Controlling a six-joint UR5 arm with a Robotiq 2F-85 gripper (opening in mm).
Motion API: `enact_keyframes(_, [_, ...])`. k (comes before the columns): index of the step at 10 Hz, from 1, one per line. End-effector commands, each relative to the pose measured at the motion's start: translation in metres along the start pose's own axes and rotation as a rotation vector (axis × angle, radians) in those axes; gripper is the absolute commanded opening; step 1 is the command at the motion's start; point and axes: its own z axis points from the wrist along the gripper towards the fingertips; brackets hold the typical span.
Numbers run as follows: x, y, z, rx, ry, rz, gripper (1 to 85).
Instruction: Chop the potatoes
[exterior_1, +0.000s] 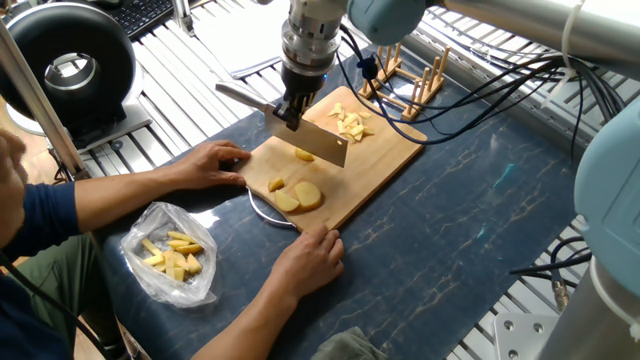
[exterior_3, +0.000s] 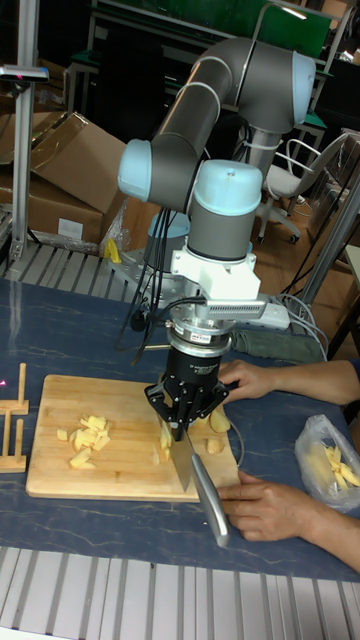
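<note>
- Left of the cutting board, near the table's front-left corner, one clear plastic bag (exterior_1: 170, 262) holds yellow sticks; those are packed away and not part of this job.
- A person's two hands (exterior_1: 212, 160) steady the cutting board (exterior_1: 385, 160), one at its left edge and one (exterior_1: 308, 258) at its near edge. Both are near the blade's path, so the chop should drop straight down and stay clear of the fingers.
- The gripper (exterior_1: 291, 110) is pinched tight on the blade's spine of one cleaver (exterior_1: 318, 142), blade poised just above the board's middle.
- The potatoes: about three uncut chunks, a small one (exterior_1: 304, 154) right beside the blade and two larger slices (exterior_1: 300, 197) toward the near-left corner.
- One heap of chopped pieces (exterior_1: 349, 123) lies by the far edge; too many small bits to count.
- Best to centre the blade over the small chunk before pressing.
</note>
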Motion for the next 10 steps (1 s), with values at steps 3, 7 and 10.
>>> enact_keyframes(3, [-0.003, 0.001, 0.003, -0.009, -0.015, 0.010, 1.0])
enact_keyframes(7, [-0.002, 0.002, 0.006, -0.015, -0.023, 0.016, 1.0])
enact_keyframes(10, [-0.005, 0.000, 0.016, -0.005, -0.047, 0.017, 1.0])
